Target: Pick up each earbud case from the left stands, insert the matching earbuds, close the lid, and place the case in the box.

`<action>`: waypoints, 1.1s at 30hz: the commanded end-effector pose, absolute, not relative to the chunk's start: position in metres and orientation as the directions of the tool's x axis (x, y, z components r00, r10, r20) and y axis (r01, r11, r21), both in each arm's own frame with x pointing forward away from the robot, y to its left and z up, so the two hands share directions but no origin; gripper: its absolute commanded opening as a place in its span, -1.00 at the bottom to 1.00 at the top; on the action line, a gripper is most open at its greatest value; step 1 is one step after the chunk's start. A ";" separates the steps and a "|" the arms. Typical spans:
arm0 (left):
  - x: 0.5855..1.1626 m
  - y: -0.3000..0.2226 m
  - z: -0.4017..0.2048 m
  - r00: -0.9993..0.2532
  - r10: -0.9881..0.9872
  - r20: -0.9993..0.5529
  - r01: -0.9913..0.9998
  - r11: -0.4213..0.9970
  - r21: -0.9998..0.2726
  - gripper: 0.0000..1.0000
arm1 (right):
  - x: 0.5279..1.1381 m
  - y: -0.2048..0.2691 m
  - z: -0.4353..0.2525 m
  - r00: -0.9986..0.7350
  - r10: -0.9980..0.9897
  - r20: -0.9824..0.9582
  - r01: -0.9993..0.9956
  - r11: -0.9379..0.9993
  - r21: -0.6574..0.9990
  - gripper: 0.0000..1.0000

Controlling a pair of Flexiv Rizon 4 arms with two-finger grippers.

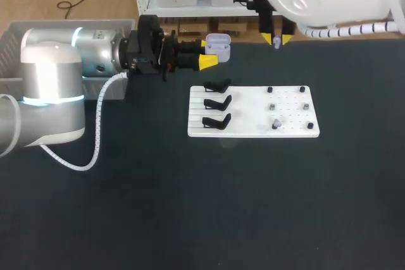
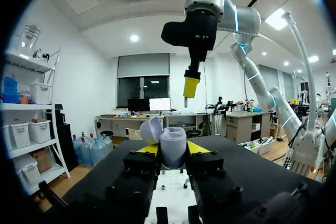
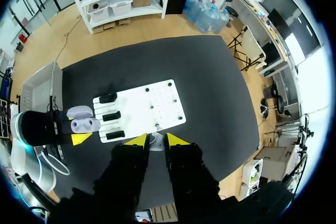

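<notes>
Case: the pale lavender, rounded plastic earbud case [image 1: 219, 43], its lid hinged open, is held above the table just past the 11 o'clock corner of the flat white peg board [image 1: 253, 132].
Left claw: the left claw [image 1: 207, 52] is clamped on the case's lower shell from two sides, leaving the lid free.
Right claw: the right claw [image 1: 277, 40], at the board's 12 o'clock, looks pinched on a small pale earbud [image 3: 155, 141].
Stands: three black curved stands [image 1: 217, 102] line the board's 9 o'clock edge.
Handling: probably light, rigid and slick. The hinge is the weak part, so grip the base, never the lid.
Box: the grey plastic box [image 1: 11, 42] lies at 9 o'clock, well apart.
</notes>
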State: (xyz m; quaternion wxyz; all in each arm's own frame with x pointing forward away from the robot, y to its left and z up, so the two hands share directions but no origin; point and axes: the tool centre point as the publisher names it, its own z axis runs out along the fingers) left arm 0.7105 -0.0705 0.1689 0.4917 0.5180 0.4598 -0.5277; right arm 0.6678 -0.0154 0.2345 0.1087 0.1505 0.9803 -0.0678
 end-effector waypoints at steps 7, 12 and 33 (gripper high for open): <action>0.709 -0.070 0.168 0.022 -0.044 -0.999 0.996 -0.089 0.026 -1.00 | 0.668 -0.016 0.235 -0.931 0.281 -0.234 0.311 0.945 -0.100 -1.00; 0.709 -0.070 0.168 0.022 -0.044 -0.999 0.996 -0.089 0.026 -1.00 | 0.677 0.018 0.254 -0.920 0.303 -0.250 0.333 0.939 -0.089 -1.00; 0.709 -0.070 0.168 0.022 -0.044 -0.999 0.996 -0.089 0.026 -1.00 | 0.685 0.046 0.260 -0.777 0.611 -0.151 0.628 0.768 -0.123 -1.00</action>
